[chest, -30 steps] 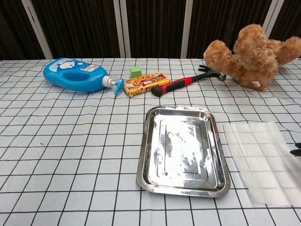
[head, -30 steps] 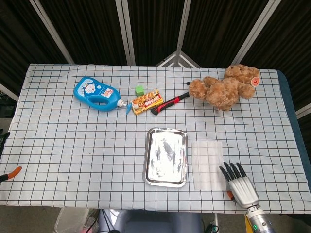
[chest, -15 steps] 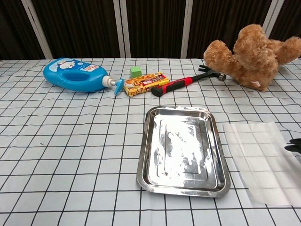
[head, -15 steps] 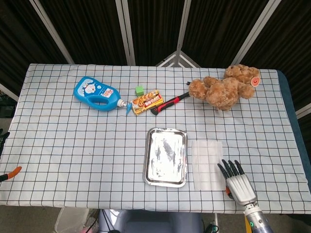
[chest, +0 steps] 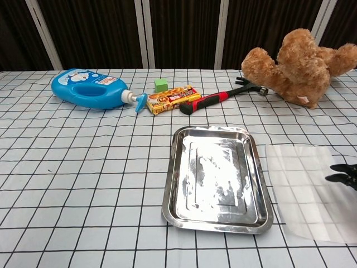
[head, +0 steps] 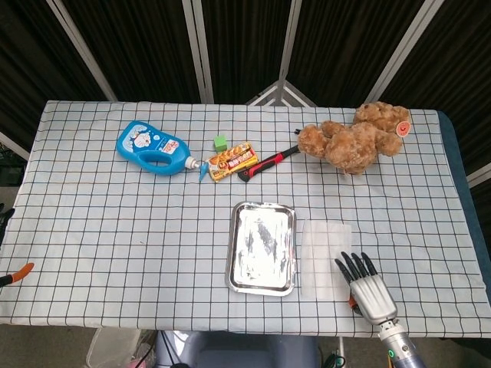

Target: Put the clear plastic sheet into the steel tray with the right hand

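The clear plastic sheet [head: 324, 253] lies flat on the checked cloth, just right of the steel tray [head: 234, 253]. The tray is empty and shiny, with its long side running away from me. My right hand [head: 365, 285] is at the sheet's near right corner, fingers straight and spread, and its dark fingertips [head: 349, 265] reach over the sheet's edge. It holds nothing. In the chest view only the fingertips [chest: 341, 173] show at the right border, over the sheet [chest: 301, 190] beside the tray [chest: 167, 195]. My left hand is partly seen at the left edge of the head view.
Across the far half of the table lie a blue bottle [head: 149, 146], a green cube [head: 221, 142], a snack pack [head: 232, 159], a red-handled hammer [head: 267, 162] and a brown teddy bear [head: 353, 142]. My orange-tipped left hand pokes in at the left edge.
My right hand has moved left and forward, bringing its fingertips over the sheet's near right part. The sheet's near end has skewed slightly toward the tray.
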`<action>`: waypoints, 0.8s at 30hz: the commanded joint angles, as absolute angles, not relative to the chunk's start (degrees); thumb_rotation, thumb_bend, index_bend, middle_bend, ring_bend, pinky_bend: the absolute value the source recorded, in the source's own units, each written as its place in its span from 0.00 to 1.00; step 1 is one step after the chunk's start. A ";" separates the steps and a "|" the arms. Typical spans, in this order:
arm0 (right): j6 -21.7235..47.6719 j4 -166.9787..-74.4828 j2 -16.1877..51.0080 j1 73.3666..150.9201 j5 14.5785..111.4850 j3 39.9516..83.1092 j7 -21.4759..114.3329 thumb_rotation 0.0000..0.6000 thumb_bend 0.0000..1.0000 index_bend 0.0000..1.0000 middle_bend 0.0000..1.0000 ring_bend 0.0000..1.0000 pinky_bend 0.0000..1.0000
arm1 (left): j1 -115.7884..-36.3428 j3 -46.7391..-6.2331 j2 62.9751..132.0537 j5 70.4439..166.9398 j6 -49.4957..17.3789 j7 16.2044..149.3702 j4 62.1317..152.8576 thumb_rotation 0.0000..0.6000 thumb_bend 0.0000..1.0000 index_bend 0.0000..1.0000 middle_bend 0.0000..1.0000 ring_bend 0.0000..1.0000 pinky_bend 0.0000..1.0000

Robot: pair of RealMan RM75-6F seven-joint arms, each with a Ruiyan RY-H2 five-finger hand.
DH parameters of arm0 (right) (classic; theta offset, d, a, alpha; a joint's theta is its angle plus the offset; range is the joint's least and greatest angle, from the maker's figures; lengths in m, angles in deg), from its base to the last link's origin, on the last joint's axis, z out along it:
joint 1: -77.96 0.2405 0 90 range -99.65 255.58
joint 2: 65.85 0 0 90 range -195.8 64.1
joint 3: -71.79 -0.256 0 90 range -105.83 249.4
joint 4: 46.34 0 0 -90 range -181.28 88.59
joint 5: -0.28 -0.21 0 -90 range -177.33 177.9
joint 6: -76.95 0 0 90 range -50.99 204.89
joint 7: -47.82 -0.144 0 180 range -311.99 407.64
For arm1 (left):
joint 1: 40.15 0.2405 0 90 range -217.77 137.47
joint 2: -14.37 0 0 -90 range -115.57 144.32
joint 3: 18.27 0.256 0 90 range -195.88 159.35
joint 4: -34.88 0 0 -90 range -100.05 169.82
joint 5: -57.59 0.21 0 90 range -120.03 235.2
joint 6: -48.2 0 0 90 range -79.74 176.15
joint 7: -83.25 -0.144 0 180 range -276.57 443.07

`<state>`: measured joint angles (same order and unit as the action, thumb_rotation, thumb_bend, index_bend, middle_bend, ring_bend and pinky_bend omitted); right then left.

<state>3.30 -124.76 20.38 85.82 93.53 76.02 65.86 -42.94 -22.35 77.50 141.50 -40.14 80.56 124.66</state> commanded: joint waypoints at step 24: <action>-0.33 -124.24 22.98 88.26 97.16 75.00 59.23 1.00 0.47 0.68 0.18 0.00 0.00 | -43.09 -22.51 77.35 140.98 -39.65 80.95 124.79 1.00 0.00 0.00 0.00 0.00 0.00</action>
